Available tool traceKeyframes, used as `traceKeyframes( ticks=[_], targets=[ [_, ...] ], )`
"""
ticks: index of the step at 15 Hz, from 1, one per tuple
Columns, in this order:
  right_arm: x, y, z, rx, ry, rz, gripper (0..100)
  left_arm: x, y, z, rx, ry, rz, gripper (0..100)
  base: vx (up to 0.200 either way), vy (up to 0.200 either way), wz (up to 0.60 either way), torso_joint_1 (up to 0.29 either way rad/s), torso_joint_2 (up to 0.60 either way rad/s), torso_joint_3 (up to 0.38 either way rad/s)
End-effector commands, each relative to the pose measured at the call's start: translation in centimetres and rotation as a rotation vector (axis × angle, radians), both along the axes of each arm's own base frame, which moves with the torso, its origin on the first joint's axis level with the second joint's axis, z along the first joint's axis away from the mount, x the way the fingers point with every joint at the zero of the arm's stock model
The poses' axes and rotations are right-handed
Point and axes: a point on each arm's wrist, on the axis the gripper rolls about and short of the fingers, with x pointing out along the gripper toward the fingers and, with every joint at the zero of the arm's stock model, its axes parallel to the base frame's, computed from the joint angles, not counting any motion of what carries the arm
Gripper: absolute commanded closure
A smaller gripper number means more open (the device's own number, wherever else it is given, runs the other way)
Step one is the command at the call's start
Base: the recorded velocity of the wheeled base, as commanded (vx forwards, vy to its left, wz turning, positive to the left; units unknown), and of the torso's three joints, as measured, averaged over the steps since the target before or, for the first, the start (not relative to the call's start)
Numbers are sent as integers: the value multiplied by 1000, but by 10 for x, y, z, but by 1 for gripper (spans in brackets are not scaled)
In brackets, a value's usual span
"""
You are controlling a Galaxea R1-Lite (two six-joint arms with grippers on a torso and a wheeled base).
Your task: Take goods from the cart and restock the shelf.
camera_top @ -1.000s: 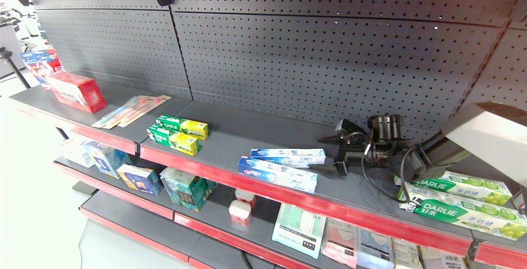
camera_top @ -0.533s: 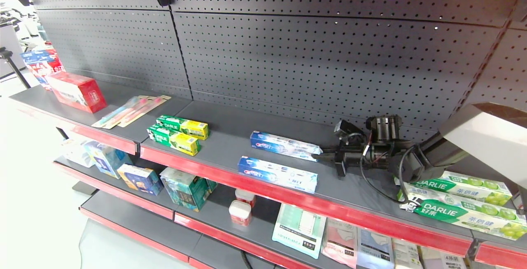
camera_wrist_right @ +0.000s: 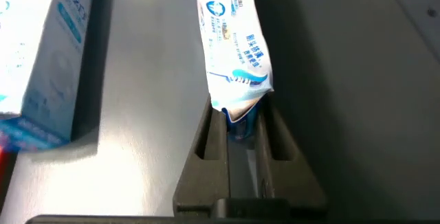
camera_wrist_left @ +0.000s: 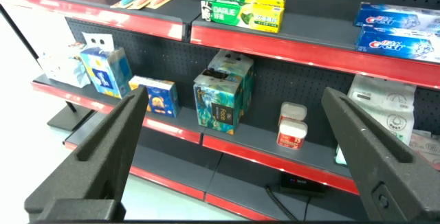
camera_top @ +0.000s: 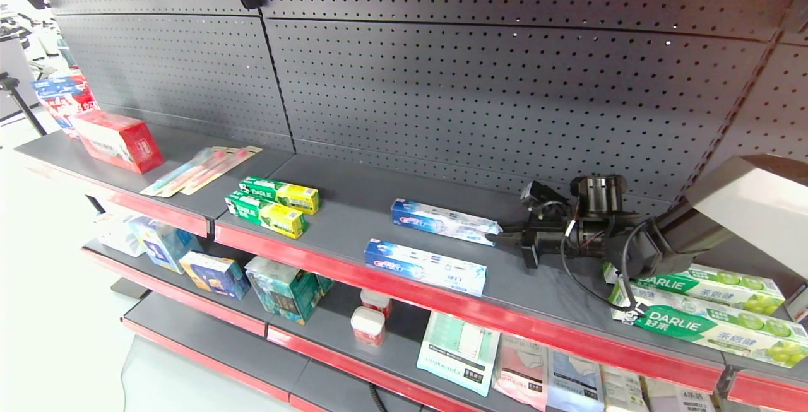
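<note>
Below the restocked shelf: the left gripper [camera_wrist_left: 234, 95] hangs before the lower shelves, its fingers [camera_wrist_left: 103, 155] spread wide with nothing between them; past it stand a teal carton [camera_wrist_left: 213, 107] and two red-and-white jars [camera_wrist_left: 292, 124].
Shelf front: the front toothpaste box [camera_top: 426, 267], blue and white, lies along the red lip of the shelf [camera_top: 379, 191].
Shelf right end: two green-and-white boxes [camera_top: 707, 311] lie side by side under the right arm.
Right gripper: it [camera_top: 502, 235] sits low over the shelf board, fingers [camera_wrist_right: 213, 135] drawn narrow onto one end of the held toothpaste box.
Held toothpaste box: it [camera_top: 445, 221] stretches leftward from the gripper, behind the front toothpaste box and apart from it; whether it rests on the board cannot be told.
Farther left: two green-and-yellow boxes [camera_top: 273, 205] lie touching, then toothbrush packs [camera_top: 202, 169], then a red box [camera_top: 117, 141].
Back: a dark pegboard [camera_top: 473, 84] rises behind everything.
</note>
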Motion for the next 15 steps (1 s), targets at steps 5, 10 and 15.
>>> traceKeyframes(
  ticks=[5,10,15],
  targets=[
    [-31,-10,7,-19,36,-11,100,0,0,0,0,1,1,0,0,0,0,0,0,0],
    [-31,-16,7,-37,41,-63,100,0,0,0,0,1,1,0,0,0,0,0,0,0],
    [-30,-10,8,-39,47,-73,100,0,0,0,0,1,1,0,0,0,0,0,0,0]
  ],
)
